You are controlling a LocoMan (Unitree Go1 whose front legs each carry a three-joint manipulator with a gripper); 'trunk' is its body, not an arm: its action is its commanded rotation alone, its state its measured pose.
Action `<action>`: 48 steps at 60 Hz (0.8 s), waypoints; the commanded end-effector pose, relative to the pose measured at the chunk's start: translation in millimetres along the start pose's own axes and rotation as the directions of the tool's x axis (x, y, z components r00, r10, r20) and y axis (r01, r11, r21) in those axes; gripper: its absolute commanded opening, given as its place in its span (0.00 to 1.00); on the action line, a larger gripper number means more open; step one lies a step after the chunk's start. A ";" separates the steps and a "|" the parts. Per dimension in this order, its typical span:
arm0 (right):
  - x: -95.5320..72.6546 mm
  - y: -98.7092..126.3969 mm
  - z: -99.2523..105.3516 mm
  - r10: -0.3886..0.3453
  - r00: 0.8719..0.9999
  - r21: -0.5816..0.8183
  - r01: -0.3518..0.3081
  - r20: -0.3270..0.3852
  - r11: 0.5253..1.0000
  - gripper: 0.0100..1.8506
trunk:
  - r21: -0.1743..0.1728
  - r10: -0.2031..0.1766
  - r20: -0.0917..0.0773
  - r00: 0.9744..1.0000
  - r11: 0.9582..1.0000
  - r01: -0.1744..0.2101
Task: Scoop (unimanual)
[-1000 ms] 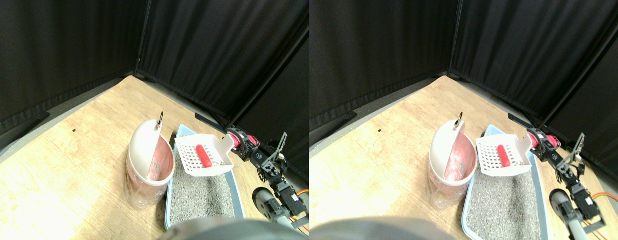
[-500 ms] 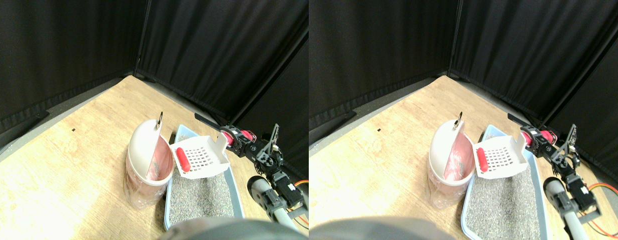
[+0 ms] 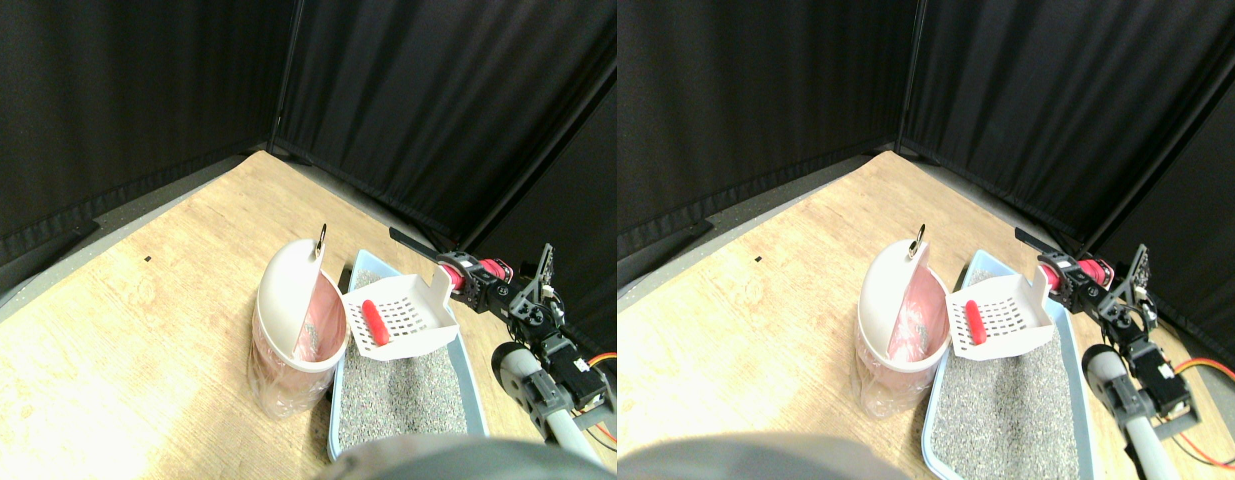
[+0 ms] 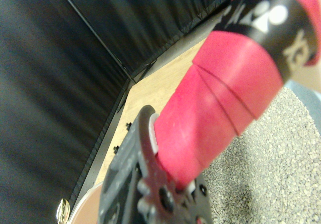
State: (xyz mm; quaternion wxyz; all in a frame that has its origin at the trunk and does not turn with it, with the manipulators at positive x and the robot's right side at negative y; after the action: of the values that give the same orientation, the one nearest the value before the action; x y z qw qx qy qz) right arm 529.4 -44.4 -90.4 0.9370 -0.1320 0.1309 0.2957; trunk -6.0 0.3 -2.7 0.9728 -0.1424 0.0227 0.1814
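Pincer (image 3: pixel 464 279) grips the red wrapped handle (image 4: pixel 220 98) of the white slotted scoop (image 3: pixel 402 316); in the wrist view the handle runs straight out of the dark jaw frame and presses against it, so the hold looks firm. The scoop hangs above the far end of the blue litter tray (image 3: pixel 474 385), clear of the grey litter (image 3: pixel 397 395), and it tilts down toward the bin (image 3: pixel 292 325) just beside the tray. One red cylinder (image 3: pixel 374 322) lies inside the scoop, near the low lip on the bin side, so it sits close to the edge nearest the pink bag lining the bin. Judging by this, digging is done and the step in hand is the tip-out into the bin. The next move probably calls for carrying the lip a little further over the bin's rim and rolling the wrist more steeply until the cylinder slides off; tilting before the lip clears the rim could drop it back into the tray. Counted: one scoop, one red cylinder, one bin with a white swing lid, one tray, all on a wooden floor (image 3: pixel 127 320).
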 end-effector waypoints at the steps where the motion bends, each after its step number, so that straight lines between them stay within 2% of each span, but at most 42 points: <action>1: -1.4 1.2 11.2 0.006 0.998 -0.050 -0.002 0.069 0.999 0.17 | -0.002 0.016 -0.025 1.000 1.000 -0.016; 5: -2.6 0.5 13.2 -0.003 0.998 -0.049 0.006 0.069 0.999 0.16 | -0.003 0.015 -0.025 1.000 1.000 -0.015; 6: -4.1 0.9 15.3 -0.006 0.998 -0.052 0.010 0.069 0.999 0.08 | -0.003 0.015 -0.025 1.000 1.000 -0.015; 8: -5.0 1.1 16.8 -0.010 0.998 -0.055 0.014 0.065 0.998 0.02 | -0.003 0.015 -0.025 1.000 1.000 -0.015; 24: -4.7 -0.6 23.1 0.004 0.998 -0.094 0.002 0.064 0.996 0.02 | -0.004 0.008 -0.024 1.000 1.000 -0.008; 38: -3.9 -3.3 29.7 -0.037 0.998 -0.084 0.042 0.056 0.996 0.02 | 0.001 0.005 -0.023 1.000 1.000 -0.005; 48: -3.4 -5.5 28.0 -0.034 0.997 -0.086 0.039 0.063 0.996 0.02 | 0.005 0.002 -0.026 1.000 1.000 -0.001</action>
State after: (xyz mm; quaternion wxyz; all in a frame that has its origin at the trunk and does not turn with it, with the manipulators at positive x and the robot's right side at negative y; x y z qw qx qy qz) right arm 532.7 -45.3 -69.7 0.9363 -0.1677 0.1141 0.2867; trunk -5.7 -0.6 -2.6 0.9738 -0.1404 0.0238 0.1773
